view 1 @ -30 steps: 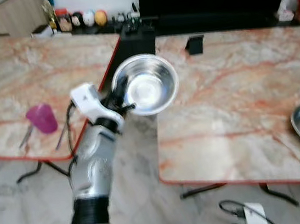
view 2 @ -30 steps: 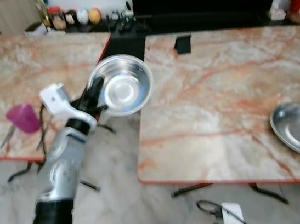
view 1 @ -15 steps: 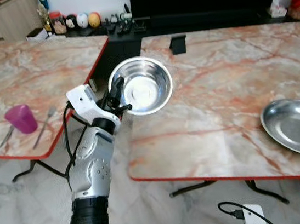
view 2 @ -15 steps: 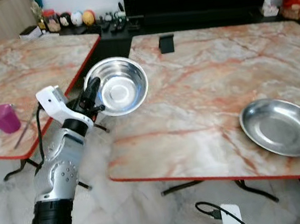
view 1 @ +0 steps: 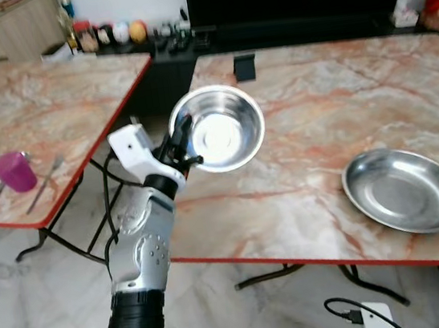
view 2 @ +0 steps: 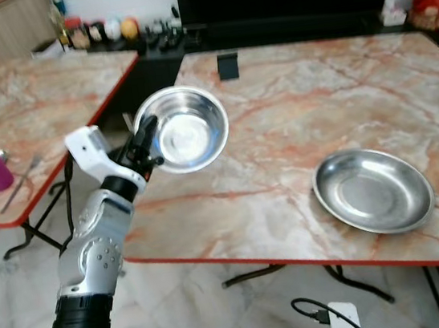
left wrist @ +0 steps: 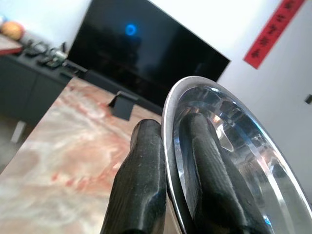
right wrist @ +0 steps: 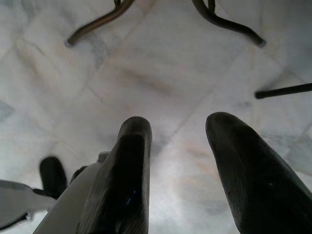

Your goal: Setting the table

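Note:
My left gripper (view 1: 185, 146) is shut on the rim of a shiny steel bowl (view 1: 219, 128), which it holds up above the near left corner of the marble table (view 1: 311, 119). The left wrist view shows one black finger (left wrist: 141, 185) outside the rim and the other inside the steel bowl (left wrist: 229, 141). A steel plate (view 1: 403, 191) lies on the table at the right, near the front edge. My right gripper (right wrist: 175, 161) hangs open over the tiled floor.
A second marble table (view 1: 42, 106) stands to the left with a purple cup (view 1: 13, 171) and cutlery (view 1: 42, 184) on it. A small black stand (view 1: 244, 66) sits at the far side of the main table. A dark TV unit runs behind. A cable (view 1: 348, 309) is on my right gripper's wrist.
The camera has swung right and closer, so the main table and the plate sit further left in view. The left gripper still holds the bowl, now over the table's corner.

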Available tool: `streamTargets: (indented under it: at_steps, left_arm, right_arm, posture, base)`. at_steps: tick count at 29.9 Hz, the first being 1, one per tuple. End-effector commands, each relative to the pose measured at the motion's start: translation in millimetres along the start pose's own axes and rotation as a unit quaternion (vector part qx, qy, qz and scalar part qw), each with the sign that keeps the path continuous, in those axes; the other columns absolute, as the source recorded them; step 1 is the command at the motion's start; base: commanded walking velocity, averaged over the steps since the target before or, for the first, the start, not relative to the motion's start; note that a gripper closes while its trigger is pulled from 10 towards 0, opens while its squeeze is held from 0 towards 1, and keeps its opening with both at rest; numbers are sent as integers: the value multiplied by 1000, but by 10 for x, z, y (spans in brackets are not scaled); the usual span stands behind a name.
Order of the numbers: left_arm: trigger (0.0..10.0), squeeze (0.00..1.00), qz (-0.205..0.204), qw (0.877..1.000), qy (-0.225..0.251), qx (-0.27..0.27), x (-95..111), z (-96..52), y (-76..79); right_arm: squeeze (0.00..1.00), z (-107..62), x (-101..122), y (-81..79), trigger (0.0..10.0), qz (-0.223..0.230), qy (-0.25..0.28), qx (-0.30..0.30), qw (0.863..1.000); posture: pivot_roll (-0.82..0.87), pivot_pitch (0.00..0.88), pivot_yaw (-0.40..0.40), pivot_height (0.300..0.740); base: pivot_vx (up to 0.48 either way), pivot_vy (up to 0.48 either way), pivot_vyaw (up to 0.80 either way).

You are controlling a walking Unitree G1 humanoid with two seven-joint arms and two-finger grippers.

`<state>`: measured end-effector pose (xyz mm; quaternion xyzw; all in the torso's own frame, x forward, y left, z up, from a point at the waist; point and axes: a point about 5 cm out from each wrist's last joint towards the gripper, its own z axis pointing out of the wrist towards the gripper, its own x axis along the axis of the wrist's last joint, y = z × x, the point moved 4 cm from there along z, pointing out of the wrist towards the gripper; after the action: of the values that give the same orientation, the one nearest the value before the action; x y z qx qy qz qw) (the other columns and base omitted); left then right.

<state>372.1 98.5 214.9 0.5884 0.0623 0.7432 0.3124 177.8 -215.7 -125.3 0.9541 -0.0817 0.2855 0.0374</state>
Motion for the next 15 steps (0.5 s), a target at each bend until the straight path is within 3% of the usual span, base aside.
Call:
streamTargets:
  at_steps: [1,15]
  left_arm:
    - [10000,0,15,1000,12,2,88,2,-19]
    - [10000,0,16,1000,10,-2,78,-4,5]
  right_arm:
    - [0,3,7,-25,10000,6,2,1,1000]
    - [0,2,3,-25,10000,3,1,3,1000]
  posture:
    - [45,0,-26,711]
    - [44,0,-27,711]
  base:
    - [0,-244,0]
    - [0,-247,0]
